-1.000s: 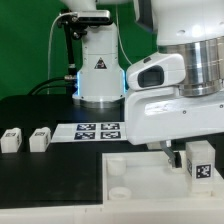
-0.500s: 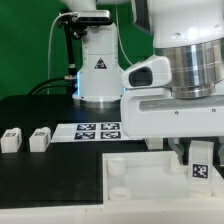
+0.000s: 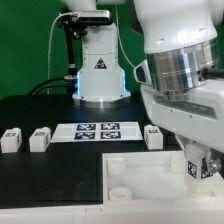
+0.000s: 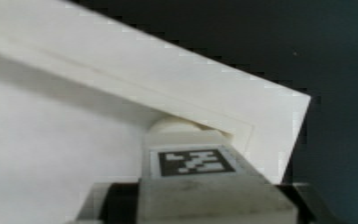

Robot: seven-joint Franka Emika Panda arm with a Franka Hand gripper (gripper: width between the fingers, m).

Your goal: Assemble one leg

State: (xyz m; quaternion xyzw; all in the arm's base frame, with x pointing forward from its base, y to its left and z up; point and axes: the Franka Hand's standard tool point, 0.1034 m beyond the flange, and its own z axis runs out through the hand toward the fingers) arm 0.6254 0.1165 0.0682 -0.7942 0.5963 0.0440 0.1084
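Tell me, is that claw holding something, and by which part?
Yes: the gripper holds the leg, a small tagged white block, pinched by two opposite sides, near the white panel's corner.

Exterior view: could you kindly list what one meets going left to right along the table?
Small white plastic block, second small white block, flat white marker board, third small white block, tagged white plastic leg.

leg (image 4: 194,160): white plastic, matt | panel (image 3: 150,180): white plastic, smooth | table (image 3: 40,112): black, matt | arm (image 3: 175,25): glossy shell
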